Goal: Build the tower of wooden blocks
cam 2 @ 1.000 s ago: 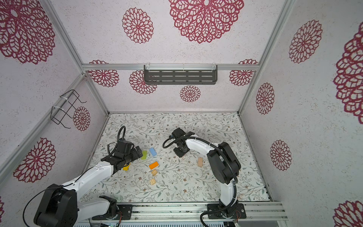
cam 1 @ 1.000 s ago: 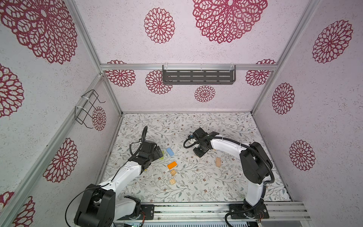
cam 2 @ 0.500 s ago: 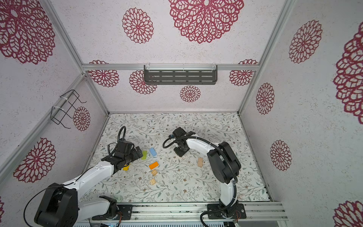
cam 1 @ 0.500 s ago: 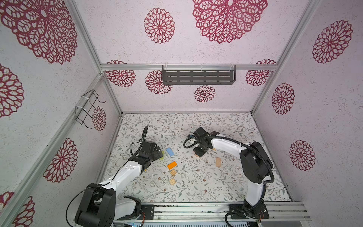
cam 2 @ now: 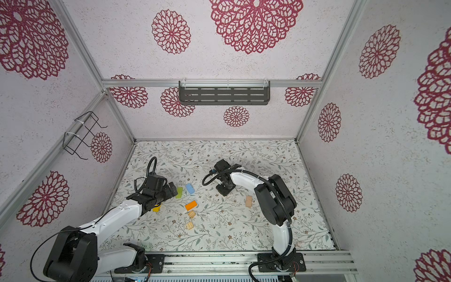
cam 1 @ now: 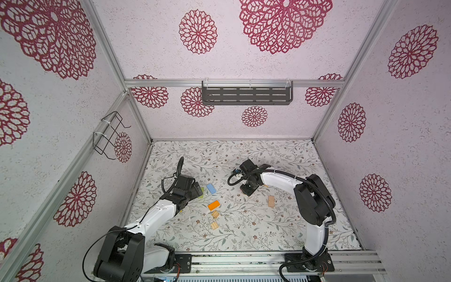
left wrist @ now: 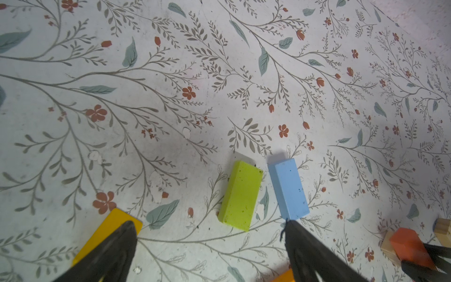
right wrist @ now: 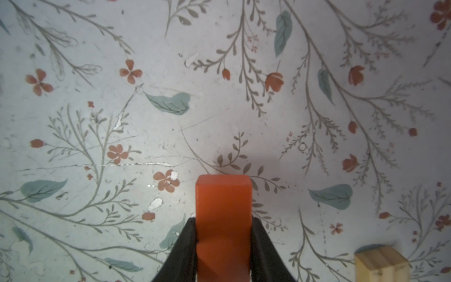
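Nearest me, both arm bases are bolted to the aluminium rail (cam 1: 244, 262). The wood blocks lie scattered singly on the floral mat (cam 1: 244, 234).

First comes a grooved tan block (cam 1: 214, 225), with a second grooved tan block (cam 1: 215, 214) just past it. The orange block (cam 1: 214, 205) lies flat right beside that second one. Off to the right, a plain tan block (cam 1: 271, 201) lies alone near the right arm's elbow. In a top view, the yellow block (cam 2: 156, 208) peeks out from under the left forearm.

Farther in, my left gripper (left wrist: 210, 244) hangs over the mat with its pincer released, jaws spread wide and nothing between them. One finger (left wrist: 122, 244) overlaps a corner of the yellow block in the wrist view. Just ahead of the fingertips, the green block (left wrist: 240, 195) and the light blue block (left wrist: 289, 189) lie flat side by side with a narrow gap between them.

Beyond those, near the middle of the mat, my right gripper (right wrist: 223, 219) is clenched on the red-orange block (right wrist: 223, 195), which juts out past the fingertips. A small tan block (right wrist: 380, 265) sits just beside it. I cannot tell whether the 2 touch, or whether the red-orange block rests on the mat.

At the far end, a dark slotted shelf (cam 1: 246, 96) hangs on the back wall and a wire basket (cam 1: 108, 135) on the left wall.
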